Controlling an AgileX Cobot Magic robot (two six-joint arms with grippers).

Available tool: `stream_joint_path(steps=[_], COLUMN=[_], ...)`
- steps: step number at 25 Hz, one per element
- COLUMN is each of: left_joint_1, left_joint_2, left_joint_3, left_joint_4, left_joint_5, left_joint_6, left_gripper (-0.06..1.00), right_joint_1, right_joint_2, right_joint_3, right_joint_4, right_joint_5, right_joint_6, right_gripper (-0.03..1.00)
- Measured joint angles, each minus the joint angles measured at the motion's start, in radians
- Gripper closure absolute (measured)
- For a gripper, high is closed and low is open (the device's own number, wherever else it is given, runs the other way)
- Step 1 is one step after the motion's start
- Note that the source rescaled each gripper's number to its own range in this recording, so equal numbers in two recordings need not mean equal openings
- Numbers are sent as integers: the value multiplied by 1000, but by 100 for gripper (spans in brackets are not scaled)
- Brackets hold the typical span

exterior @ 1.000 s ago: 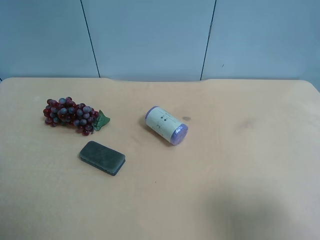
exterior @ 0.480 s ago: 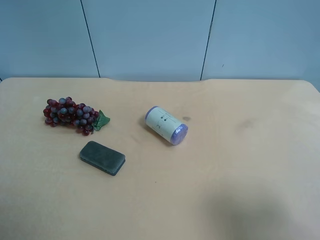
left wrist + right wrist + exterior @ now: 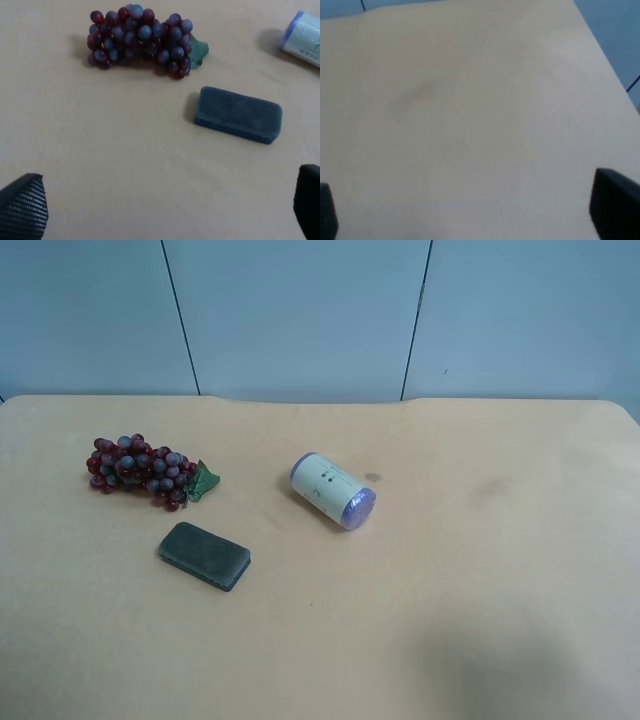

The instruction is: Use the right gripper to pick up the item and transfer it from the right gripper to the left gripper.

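The item, a flat dark grey-green pad (image 3: 204, 555), lies on the tan table (image 3: 480, 570) in front of the grape bunch. It also shows in the left wrist view (image 3: 238, 114). Neither arm shows in the exterior high view. My left gripper (image 3: 165, 210) is open and empty, with its fingertips (image 3: 22, 207) wide apart, hovering short of the item. My right gripper (image 3: 470, 220) is open and empty, with its fingertips (image 3: 615, 210) wide apart over bare table. The item does not show in the right wrist view.
A red-purple grape bunch (image 3: 145, 470) with a green leaf lies behind the item and also shows in the left wrist view (image 3: 140, 37). A white-and-purple cylinder (image 3: 333, 490) lies on its side near the table's middle (image 3: 304, 40). A blue-grey wall (image 3: 300, 310) stands behind the table.
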Motion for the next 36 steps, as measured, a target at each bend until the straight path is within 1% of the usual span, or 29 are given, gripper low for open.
stream_joint_path(steps=[8,10,14,16,36], left_joint_1=[10,45,153,177,183], left_joint_2=[-2,-2,-2,-2,-2], left_joint_3=[0,0,0,0,0], left_joint_4=[0,0,0,0,0], left_joint_5=[0,0,0,0,0], left_joint_6=[0,0,-1,-2,-2], left_gripper=[-5,-5,-5,-5,-5], right_joint_1=[0,0,0,0,0], right_joint_2=[0,0,0,0,0], right_joint_3=[0,0,0,0,0], right_joint_4=[0,0,0,0,0], right_joint_5=[0,0,0,0,0], right_joint_6=[0,0,0,0,0], right_gripper=[-3,-3,-3,-3,-3])
